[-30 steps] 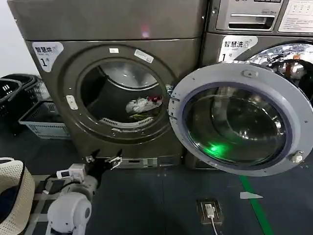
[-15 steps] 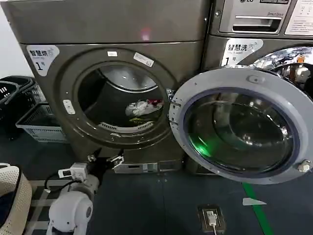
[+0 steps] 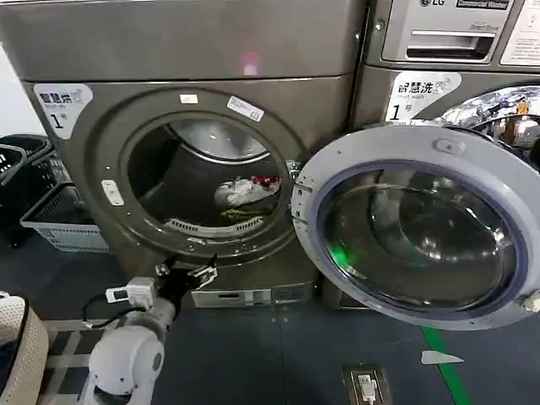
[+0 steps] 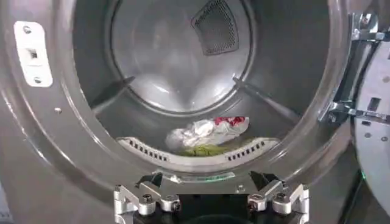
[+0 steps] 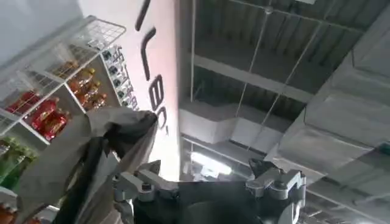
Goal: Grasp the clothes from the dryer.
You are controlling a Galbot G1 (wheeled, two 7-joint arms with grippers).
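The dryer [image 3: 211, 42] is a bronze-grey front-loader with its round port open and its grey-rimmed glass door [image 3: 439, 145] swung out to the right. The clothes [image 3: 245, 192], a small white, red and yellow-green bundle, lie on the drum floor near the front lip. In the left wrist view the clothes [image 4: 207, 131] sit just behind the perforated lip. My left gripper [image 3: 184, 272] hovers outside, below the port's lower rim, and is open and empty; in its wrist view the left gripper [image 4: 208, 180] faces the drum. My right gripper [image 5: 206, 167] points up at a ceiling, open, holding nothing.
Plastic laundry baskets [image 3: 59, 211] stand left of the dryer. A cream wicker basket [image 3: 17, 337] is at the lower left beside my left arm [image 3: 126, 359]. An LG machine [image 3: 447, 42] stands on the right. A floor socket [image 3: 364, 384] and green line [image 3: 443, 367] lie ahead.
In the head view the dryer has drawn nearer and slid left. My left gripper has edged up and closer to the port's lower rim, still open.
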